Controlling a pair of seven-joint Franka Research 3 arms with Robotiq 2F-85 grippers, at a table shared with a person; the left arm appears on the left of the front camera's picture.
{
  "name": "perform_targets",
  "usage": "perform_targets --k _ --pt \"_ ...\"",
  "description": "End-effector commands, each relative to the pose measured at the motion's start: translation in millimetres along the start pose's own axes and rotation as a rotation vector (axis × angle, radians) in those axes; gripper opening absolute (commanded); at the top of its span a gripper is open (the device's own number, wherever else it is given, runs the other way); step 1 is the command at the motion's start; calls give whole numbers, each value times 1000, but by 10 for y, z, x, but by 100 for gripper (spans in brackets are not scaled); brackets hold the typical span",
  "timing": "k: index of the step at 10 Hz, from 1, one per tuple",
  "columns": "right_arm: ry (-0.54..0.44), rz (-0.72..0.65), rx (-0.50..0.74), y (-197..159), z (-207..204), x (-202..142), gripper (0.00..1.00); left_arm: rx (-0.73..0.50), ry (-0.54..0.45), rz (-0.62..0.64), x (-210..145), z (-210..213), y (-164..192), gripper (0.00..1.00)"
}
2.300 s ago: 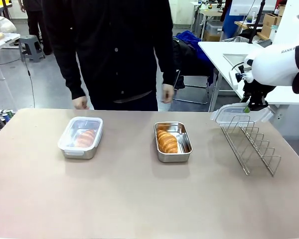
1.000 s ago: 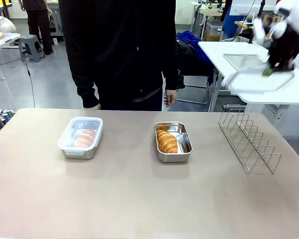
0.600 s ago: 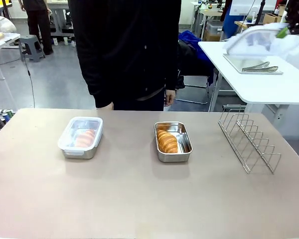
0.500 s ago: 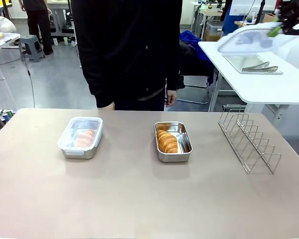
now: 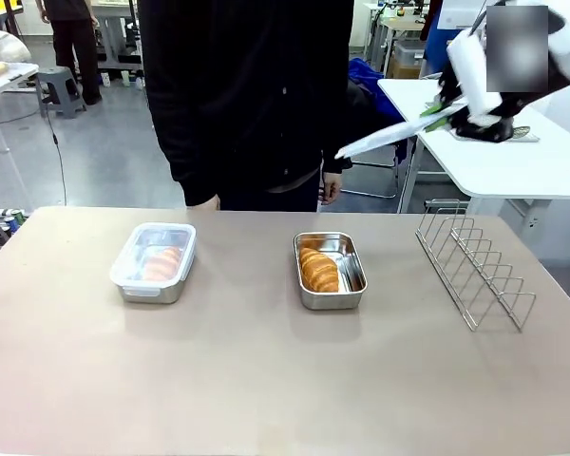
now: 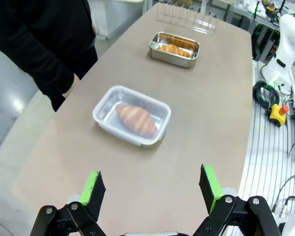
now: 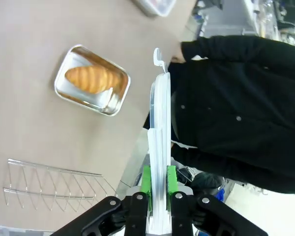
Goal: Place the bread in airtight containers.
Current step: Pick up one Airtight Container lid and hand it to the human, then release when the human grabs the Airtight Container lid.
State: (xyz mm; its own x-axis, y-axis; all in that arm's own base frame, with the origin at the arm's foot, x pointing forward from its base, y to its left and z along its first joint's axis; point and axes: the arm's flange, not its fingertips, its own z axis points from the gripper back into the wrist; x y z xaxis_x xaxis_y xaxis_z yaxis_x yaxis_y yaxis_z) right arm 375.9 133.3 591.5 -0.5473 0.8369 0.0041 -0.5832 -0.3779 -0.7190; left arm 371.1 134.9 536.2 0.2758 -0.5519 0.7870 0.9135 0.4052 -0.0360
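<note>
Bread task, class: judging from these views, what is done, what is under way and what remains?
Done: one croissant sits in the lidded container. Under way: the right gripper has its jaws shut on a clear lid, held above the table. Left: the second croissant lies in the open container, awaiting its lid.

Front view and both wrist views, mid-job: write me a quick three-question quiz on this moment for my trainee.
1. True or false: both steel containers already have lids on.
2. What is the right gripper clamped on? A) a croissant B) a clear lid C) the wire rack
3. Fill in: the left gripper hangs ____ above the lidded container.

Key
1. False: the open container shows its croissant uncovered.
2. B
3. open
</note>
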Motion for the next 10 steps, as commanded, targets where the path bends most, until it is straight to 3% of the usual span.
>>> perform_targets --k 1,10 --pt "-32 52 -13 -52 -73 -149 0 -1 -32 -14 8 -5 -10 100" --pt "-4 23 18 25 -88 -21 0 -1 -32 -14 8 -5 -10 100"
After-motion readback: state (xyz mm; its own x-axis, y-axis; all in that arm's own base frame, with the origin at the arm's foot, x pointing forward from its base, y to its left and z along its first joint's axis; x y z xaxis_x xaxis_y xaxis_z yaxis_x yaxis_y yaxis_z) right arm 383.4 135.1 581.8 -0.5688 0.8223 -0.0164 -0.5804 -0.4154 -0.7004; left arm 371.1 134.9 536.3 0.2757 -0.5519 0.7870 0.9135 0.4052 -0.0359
